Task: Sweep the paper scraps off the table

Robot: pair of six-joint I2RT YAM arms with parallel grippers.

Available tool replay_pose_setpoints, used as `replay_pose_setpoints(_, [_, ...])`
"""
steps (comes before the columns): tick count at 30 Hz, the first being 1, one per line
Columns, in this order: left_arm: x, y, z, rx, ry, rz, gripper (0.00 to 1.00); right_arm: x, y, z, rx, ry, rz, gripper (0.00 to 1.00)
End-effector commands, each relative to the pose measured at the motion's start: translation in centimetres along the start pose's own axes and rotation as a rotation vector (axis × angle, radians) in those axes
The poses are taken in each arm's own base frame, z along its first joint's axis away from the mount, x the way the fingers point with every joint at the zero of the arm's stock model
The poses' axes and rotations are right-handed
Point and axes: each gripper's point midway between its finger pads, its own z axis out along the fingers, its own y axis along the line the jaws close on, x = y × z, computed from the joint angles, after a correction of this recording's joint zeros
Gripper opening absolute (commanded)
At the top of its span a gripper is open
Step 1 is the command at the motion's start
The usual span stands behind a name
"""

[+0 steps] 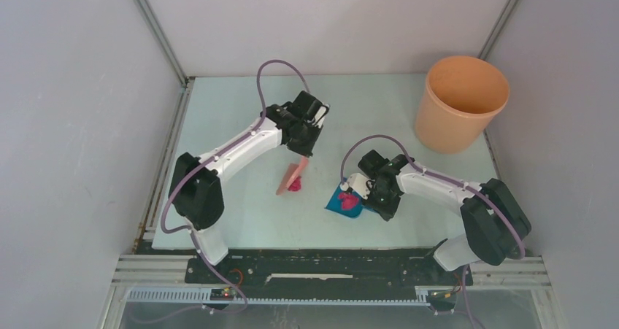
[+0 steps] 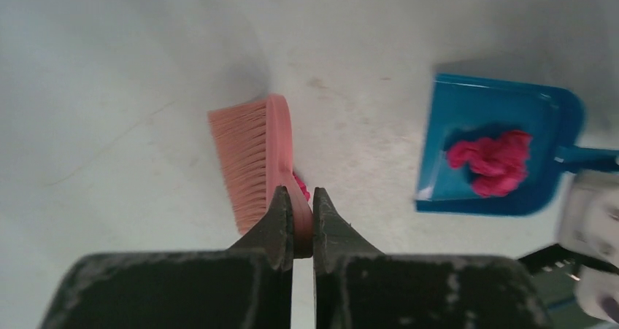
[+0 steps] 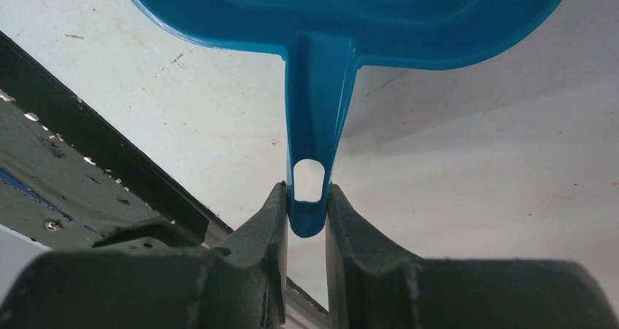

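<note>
My left gripper (image 2: 298, 211) is shut on the handle of the pink hand brush (image 2: 252, 157), whose bristles rest on the pale green table (image 1: 241, 103). One magenta paper scrap (image 1: 295, 185) lies against the brush's right side; the brush partly hides this scrap (image 2: 301, 188) in the left wrist view. To the right, my right gripper (image 3: 307, 205) is shut on the handle of the blue dustpan (image 3: 321, 110). The dustpan (image 2: 504, 125) lies on the table and holds a magenta clump of paper scraps (image 2: 493, 161). The same dustpan (image 1: 343, 203) sits near the table's front.
An orange bucket (image 1: 460, 103) stands at the back right of the table. Grey walls enclose the left, back and right sides. A black rail (image 1: 321, 263) runs along the near edge by the arm bases.
</note>
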Motion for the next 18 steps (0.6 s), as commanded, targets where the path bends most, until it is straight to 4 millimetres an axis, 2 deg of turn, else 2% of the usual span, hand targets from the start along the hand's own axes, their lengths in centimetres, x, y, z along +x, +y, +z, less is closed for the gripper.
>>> replay_pose_setpoints(1, [-0.7, -8.1, -1.5, 0.385, -0.066, -0.111, 0.0, -1.4, -0.2, -0.6, 0.009, -0.042, 0.012, 0.0])
replay_pose_setpoints(5, [-1.3, -10.0, -2.7, 0.473, -0.111, -0.153, 0.0, -1.4, -0.1, -0.8, 0.0, -0.053, 0.02, 0.0])
replay_pose_setpoints(9, [-1.9, -10.8, -3.8, 0.512, -0.133, -0.168, 0.0, -1.3, 0.0, -1.0, -0.002, -0.061, 0.021, 0.0])
replay_pose_setpoints(18, [-2.9, -10.5, -5.3, 0.501, -0.191, -0.181, 0.0, -0.3, 0.2, -0.8, 0.0, -0.072, 0.036, 0.0])
